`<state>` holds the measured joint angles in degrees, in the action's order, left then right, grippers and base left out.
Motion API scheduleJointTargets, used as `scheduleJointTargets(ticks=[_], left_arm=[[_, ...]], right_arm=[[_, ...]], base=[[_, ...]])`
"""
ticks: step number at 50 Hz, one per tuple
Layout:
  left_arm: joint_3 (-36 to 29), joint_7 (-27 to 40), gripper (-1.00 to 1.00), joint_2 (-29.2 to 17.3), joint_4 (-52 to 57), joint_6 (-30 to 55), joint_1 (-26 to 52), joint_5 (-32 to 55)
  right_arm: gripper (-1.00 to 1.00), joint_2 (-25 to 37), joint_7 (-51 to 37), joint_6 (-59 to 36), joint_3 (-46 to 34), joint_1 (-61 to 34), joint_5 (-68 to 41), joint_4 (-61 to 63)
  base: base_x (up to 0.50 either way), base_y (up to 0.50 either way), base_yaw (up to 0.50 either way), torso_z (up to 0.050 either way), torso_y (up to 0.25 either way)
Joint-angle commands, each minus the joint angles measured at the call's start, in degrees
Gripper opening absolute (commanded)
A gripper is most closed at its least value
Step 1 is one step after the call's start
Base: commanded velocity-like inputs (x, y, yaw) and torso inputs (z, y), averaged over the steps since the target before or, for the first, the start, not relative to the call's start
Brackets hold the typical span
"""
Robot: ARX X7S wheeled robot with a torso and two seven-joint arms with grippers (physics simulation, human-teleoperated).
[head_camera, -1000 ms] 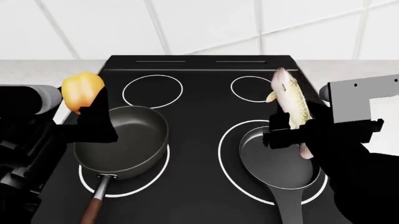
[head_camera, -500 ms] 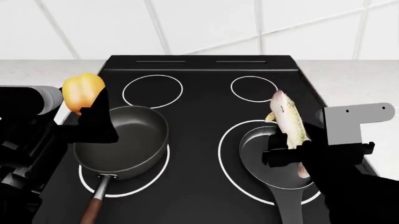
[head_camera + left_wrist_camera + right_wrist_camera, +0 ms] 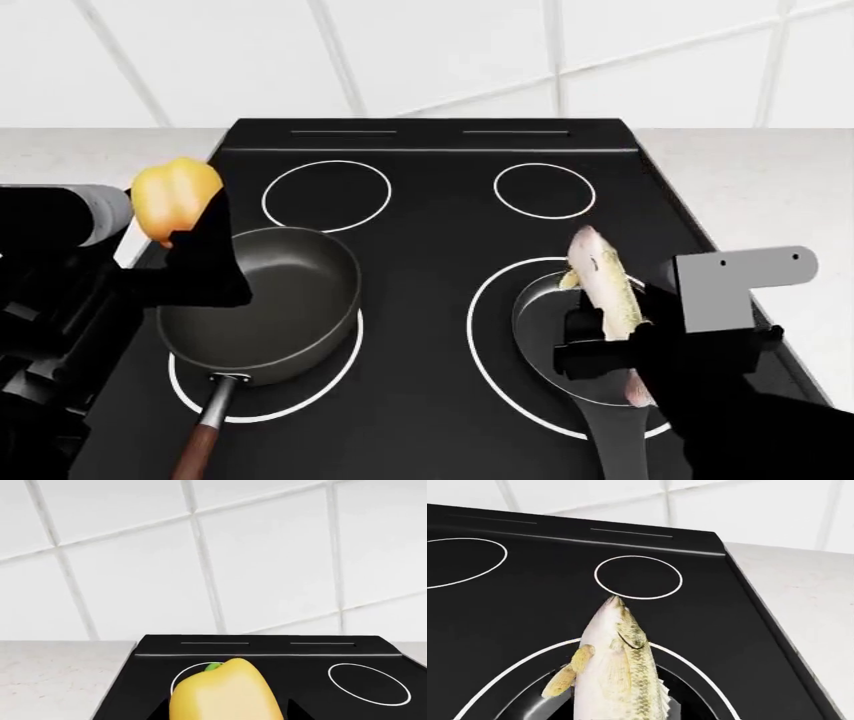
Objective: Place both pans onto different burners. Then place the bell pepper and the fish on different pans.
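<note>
The larger pan (image 3: 274, 290) with the wooden handle sits on the left burner (image 3: 350, 352). On the right burner (image 3: 478, 310) rests the smaller pan (image 3: 545, 345) with the grey handle. My left gripper (image 3: 183, 228) is shut on the yellow bell pepper (image 3: 174, 193) (image 3: 223, 692), held in the air beyond the larger pan's far left rim. My right gripper (image 3: 607, 345) is shut on the fish (image 3: 601, 285) (image 3: 617, 670). The fish hangs head up and tilted just over the smaller pan (image 3: 527, 707), its tail low inside the rim; I cannot tell if it touches.
Two smaller white circles (image 3: 327, 195) (image 3: 545, 190) mark the back of the black cooktop (image 3: 427, 250). A pale speckled counter (image 3: 747, 180) flanks both sides, and a white tiled wall (image 3: 427, 60) rises behind. My right arm covers the smaller pan's near right side.
My right gripper has come down and toward me with the fish, from high over the back right circle to low over the smaller pan. The left arm and pepper have stayed put.
</note>
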<state>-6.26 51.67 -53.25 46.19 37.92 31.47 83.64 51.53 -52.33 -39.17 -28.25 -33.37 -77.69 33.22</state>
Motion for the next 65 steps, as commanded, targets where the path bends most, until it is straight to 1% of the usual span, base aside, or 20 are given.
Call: scheduleJointTargets(ticks=[1, 20, 23, 25, 34, 39, 56, 65], left_arm=[[0.27, 0.32, -1.0, -0.05, -0.22, -0.72, 0.19, 0.39], [-0.09, -0.17, -1.0, 0.29, -0.62, -0.81, -0.28, -0.52], [-2.07, -0.56, -1.0, 1.09, -2.07, 0.68, 1.18, -1.35], [-2.91, -0.62, -1.0, 1.45, -2.69, 1.31, 1.7, -1.73], [-4.18, -1.51, -1.0, 2.1, -5.39, 1.91, 1.39, -3.21], [-5.51, -3.41, -1.0, 3.42, -9.77, 1.95, 1.33, -5.77], [-9.81, -7.21, -1.0, 6.44, -13.47, 1.44, -2.54, -10.83], [-10.77, -7.09, -1.0, 6.94, -14.49, 2.66, -1.57, -9.94]], right_arm=[[1.0, 0.49, -0.11, -0.59, 1.3, -1.11, 0.55, 1.12], [1.0, 4.36, -7.87, -3.37, 4.79, -8.83, -9.26, 10.37], [1.0, 5.9, -12.09, -4.54, 6.03, -14.32, -14.83, 13.81], [1.0, 6.31, -13.63, -4.97, 6.22, -16.31, -16.89, 14.94], [1.0, 5.61, -12.29, -4.57, 5.51, -13.4, -14.46, 15.27], [1.0, 6.57, -10.87, -3.08, 6.43, -10.67, -13.08, 15.29], [1.0, 6.02, -9.02, -2.36, 6.23, -8.64, -10.62, 13.7], [1.0, 5.7, -8.51, -2.28, 6.05, -8.36, -10.08, 13.3]], base=[[0.0, 0.0, 0.0, 0.0, 0.0], [0.0, 0.0, 0.0, 0.0, 0.0], [0.0, 0.0, 0.0, 0.0, 0.0], [0.0, 0.0, 0.0, 0.0, 0.0], [0.0, 0.0, 0.0, 0.0, 0.0], [0.0, 0.0, 0.0, 0.0, 0.0], [0.0, 0.0, 0.0, 0.0, 0.001], [0.0, 0.0, 0.0, 0.0, 0.0]])
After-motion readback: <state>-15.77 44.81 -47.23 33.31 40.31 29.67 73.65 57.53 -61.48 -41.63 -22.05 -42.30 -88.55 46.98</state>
